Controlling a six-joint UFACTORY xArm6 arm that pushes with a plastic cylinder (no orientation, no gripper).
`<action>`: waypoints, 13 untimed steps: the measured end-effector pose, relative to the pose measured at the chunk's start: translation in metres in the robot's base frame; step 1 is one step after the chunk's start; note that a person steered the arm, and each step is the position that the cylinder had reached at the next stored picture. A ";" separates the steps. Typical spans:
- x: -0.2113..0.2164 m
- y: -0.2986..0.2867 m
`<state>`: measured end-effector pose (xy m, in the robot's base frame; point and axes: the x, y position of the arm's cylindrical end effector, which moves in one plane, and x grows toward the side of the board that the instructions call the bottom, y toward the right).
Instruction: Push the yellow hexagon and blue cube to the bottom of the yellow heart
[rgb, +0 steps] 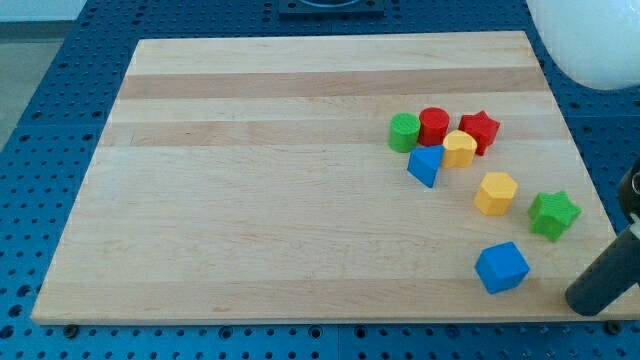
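The yellow heart (459, 148) lies at the view's right, in a cluster of blocks. The yellow hexagon (495, 192) lies apart from it, below and to its right. The blue cube (501, 267) lies lower still, near the board's bottom edge. My tip (584, 299) is at the board's bottom right corner, to the right of the blue cube with a gap between them. It touches no block.
Around the heart sit a green cylinder (404, 131), a red cylinder (434, 126), a red star (479, 130) and a blue triangular block (426, 164). A green star (553, 214) lies right of the hexagon. The wooden board (250, 200) rests on a blue perforated table.
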<state>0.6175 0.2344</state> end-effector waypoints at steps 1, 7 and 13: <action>0.000 -0.021; -0.149 -0.129; -0.051 -0.078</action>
<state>0.5667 0.1564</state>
